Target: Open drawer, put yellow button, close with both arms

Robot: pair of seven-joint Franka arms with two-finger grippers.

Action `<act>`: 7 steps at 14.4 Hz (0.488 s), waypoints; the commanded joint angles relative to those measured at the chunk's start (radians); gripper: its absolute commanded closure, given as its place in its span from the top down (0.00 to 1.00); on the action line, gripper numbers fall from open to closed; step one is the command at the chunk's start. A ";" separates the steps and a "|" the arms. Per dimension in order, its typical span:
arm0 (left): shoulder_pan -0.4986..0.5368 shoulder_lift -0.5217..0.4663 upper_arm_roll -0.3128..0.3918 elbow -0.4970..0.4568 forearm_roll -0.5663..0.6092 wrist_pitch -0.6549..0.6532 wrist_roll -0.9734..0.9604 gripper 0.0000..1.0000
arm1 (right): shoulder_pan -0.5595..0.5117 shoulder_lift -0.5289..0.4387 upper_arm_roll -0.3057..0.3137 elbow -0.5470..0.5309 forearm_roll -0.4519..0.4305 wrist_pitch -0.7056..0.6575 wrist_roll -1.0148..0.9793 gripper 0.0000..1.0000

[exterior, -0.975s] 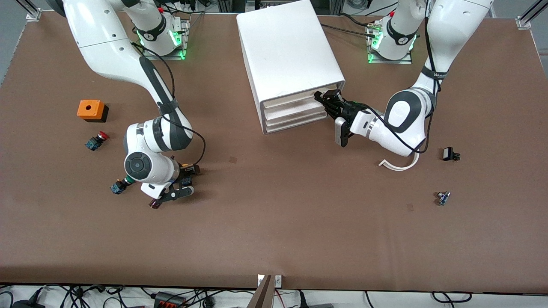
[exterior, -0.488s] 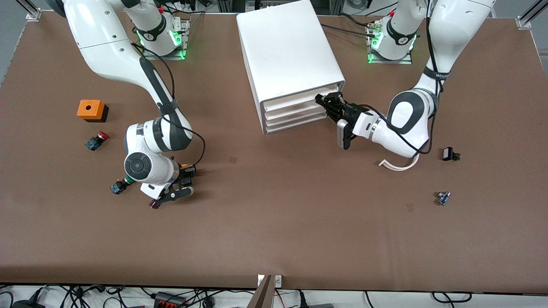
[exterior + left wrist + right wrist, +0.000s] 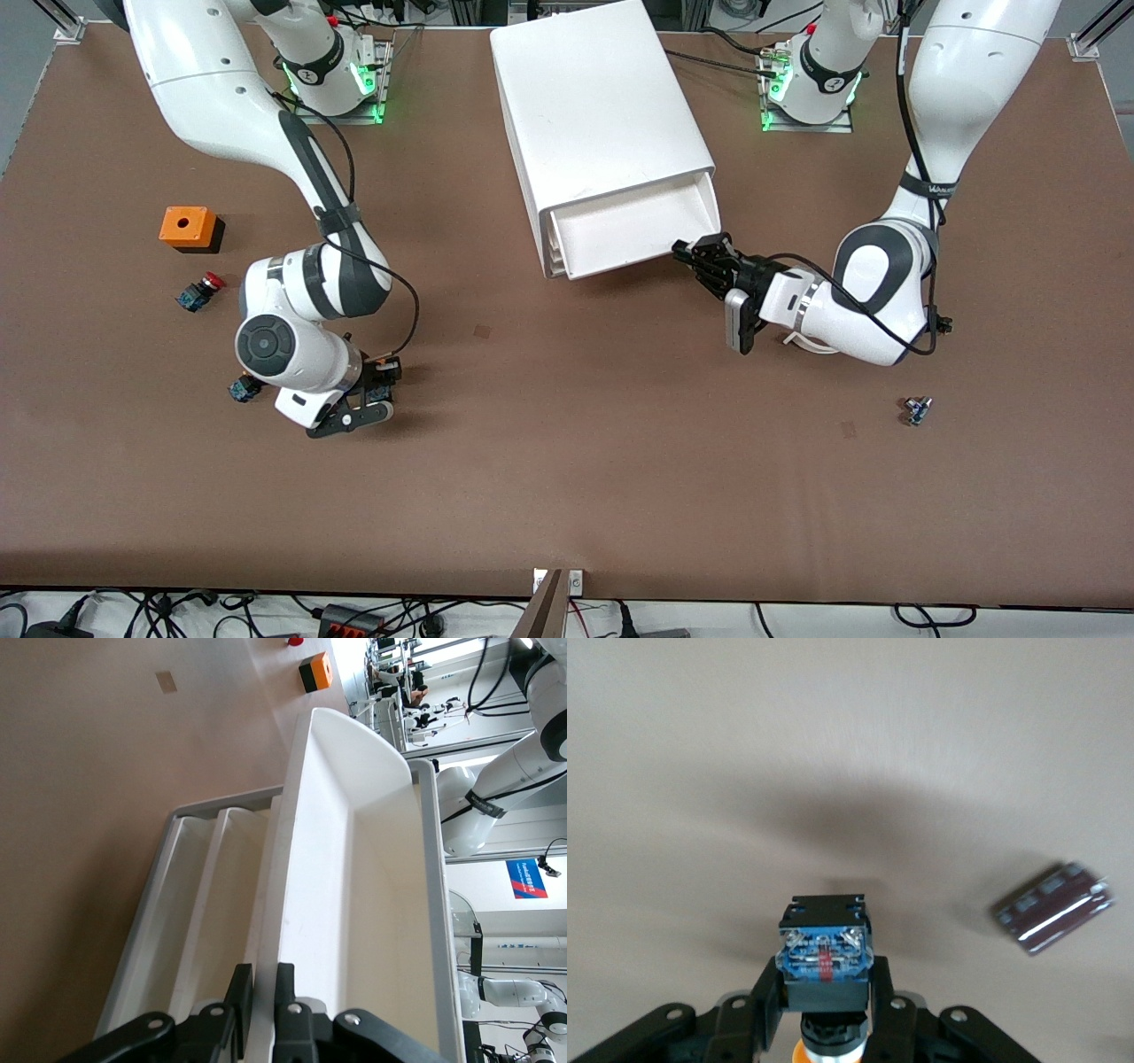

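Both sets of jaws are pinching something: our left gripper has its fingers pressed on the front wall of the drawer, one finger inside the tray and one outside, while our right gripper squeezes the yellow button by its blue-black body, clear of the brown table. We see the drawer, the highest of three in the white cabinet, pulled well out past the two lower drawers, and its tray holds nothing. We hold the yellow button toward the right arm's end of the table, its orange cap just showing between the fingers in the right wrist view. Near that gripper a small dark component lies on the table. Also at that end sit a green-capped switch, a red-capped switch and an orange box. Toward the left arm's end lies a small blue part.
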 commanded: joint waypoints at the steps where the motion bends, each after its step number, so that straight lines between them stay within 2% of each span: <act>1: 0.007 0.066 0.004 0.091 0.077 0.017 -0.013 0.05 | 0.021 -0.012 0.001 0.169 -0.002 -0.166 -0.012 0.00; 4: 0.016 0.073 0.004 0.119 0.097 0.017 -0.016 0.09 | 0.063 -0.015 0.003 0.335 -0.001 -0.292 -0.009 0.00; 5: 0.017 0.071 0.004 0.119 0.097 0.017 -0.019 0.19 | 0.084 -0.022 0.003 0.355 0.001 -0.306 -0.003 0.00; 6: 0.021 0.071 0.004 0.119 0.095 0.017 -0.023 0.86 | 0.110 -0.050 0.003 0.358 0.001 -0.305 0.004 0.00; 7: 0.025 0.067 0.004 0.119 0.095 0.015 -0.026 1.00 | 0.135 -0.076 0.001 0.358 0.001 -0.303 0.007 0.00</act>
